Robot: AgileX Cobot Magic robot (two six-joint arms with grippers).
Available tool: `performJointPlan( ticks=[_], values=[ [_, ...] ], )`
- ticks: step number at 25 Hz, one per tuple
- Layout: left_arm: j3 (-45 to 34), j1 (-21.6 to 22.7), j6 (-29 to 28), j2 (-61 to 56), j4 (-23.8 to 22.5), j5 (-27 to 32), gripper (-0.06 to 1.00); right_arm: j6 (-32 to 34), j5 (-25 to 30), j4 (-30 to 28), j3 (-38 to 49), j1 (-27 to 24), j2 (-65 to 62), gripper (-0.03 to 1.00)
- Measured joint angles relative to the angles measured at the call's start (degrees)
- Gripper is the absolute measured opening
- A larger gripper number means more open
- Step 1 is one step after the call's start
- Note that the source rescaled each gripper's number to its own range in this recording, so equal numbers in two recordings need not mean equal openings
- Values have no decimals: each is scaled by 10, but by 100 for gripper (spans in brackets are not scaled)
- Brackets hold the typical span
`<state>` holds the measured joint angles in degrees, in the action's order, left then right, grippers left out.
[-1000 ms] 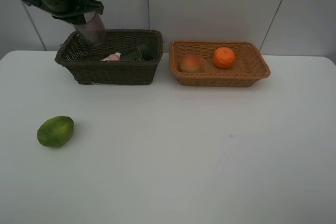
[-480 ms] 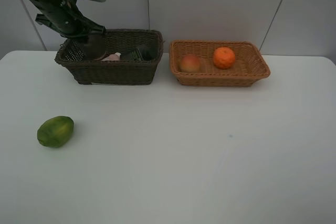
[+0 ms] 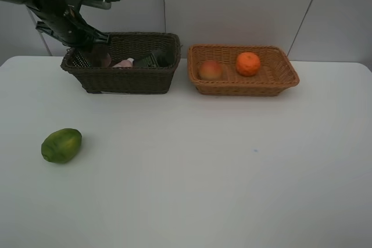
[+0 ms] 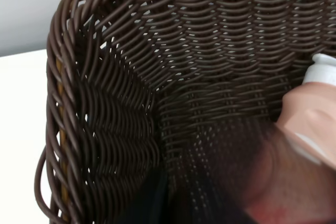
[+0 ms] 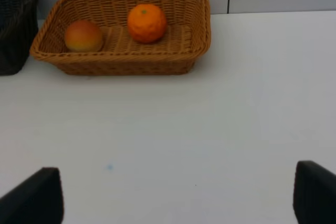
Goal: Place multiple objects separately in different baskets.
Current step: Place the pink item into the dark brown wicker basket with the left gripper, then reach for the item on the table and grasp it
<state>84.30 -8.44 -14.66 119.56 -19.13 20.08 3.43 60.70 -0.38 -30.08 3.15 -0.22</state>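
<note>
We've got the left tool (image 3: 96, 56) clenched on the translucent mauve cup (image 3: 102, 59), low in the dark brown wicker basket (image 3: 125, 79) w/ bottles; right tool (image 5: 178, 192) released.

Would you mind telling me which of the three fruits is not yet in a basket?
The green oval fruit: it lies alone on the table, while the others sit in the tan basket.

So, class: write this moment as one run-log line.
left gripper: shut on cup, inside dark basket | right gripper: open, holding nothing | tan basket: peach, orange | green fruit: on table
</note>
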Motion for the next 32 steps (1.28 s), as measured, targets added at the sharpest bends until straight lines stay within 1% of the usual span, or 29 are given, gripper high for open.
performJointPlan(
  ticks=[1,2,3,5,7,8,9,10,12,15,18,20,26,30,32],
  values=[
    [0,0,0,0,0,-1,4,0,0,0,0,0,0,92],
    [0,0,0,0,1,-1,9,0,0,0,0,0,0,92],
    [0,0,0,0,3,-1,19,0,0,0,0,0,0,92],
    [0,0,0,0,10,-1,45,0,0,0,0,0,0,92],
    [0,0,0,0,19,-1,74,0,0,0,0,0,0,92],
    [0,0,0,0,24,-1,85,0,0,0,0,0,0,92],
    [0,0,0,0,27,-1,92,0,0,0,0,0,0,92],
    [0,0,0,0,29,-1,96,0,0,0,0,0,0,92],
    [0,0,0,-3,31,0,99,0,0,0,0,0,0,92],
    [0,0,0,-14,39,4,100,0,0,0,0,0,0,92],
    [0,-3,0,-37,43,28,100,0,0,0,0,0,0,92],
    [0,-8,0,-55,43,52,100,0,0,0,0,0,0,92],
    [-8,-42,0,-114,59,160,100,0,0,0,0,0,0,92],
    [-69,-65,0,-176,73,184,100,0,0,0,0,0,0,92],
    [-120,-77,0,-215,76,187,100,0,0,0,0,0,0,92]
  ],
)
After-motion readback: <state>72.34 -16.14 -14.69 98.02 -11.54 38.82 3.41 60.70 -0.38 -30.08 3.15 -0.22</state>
